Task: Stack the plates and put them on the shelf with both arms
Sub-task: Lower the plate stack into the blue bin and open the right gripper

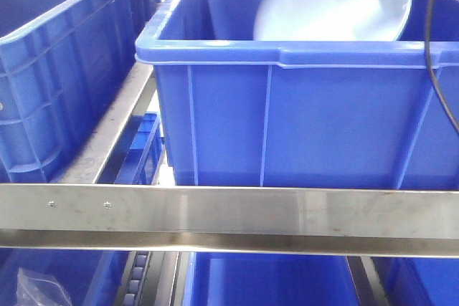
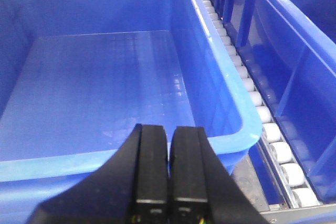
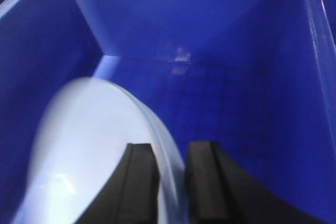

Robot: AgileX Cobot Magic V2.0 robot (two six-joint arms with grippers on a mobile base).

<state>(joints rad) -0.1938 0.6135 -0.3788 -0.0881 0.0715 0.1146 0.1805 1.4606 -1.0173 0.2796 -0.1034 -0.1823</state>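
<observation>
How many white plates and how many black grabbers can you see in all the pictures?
White plate: 1 showing, blurred
Black grippers: 2, left gripper and right gripper
Total: 3

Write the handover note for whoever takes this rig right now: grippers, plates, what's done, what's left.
Left gripper: shut, empty, over an empty blue bin.
Right gripper: shut on the rim of a white plate, held tilted inside the big blue bin on the steel shelf.
Only one plate can be made out, blurred; whether a second is stacked with it cannot be told.
Left: set it down, release.
</observation>
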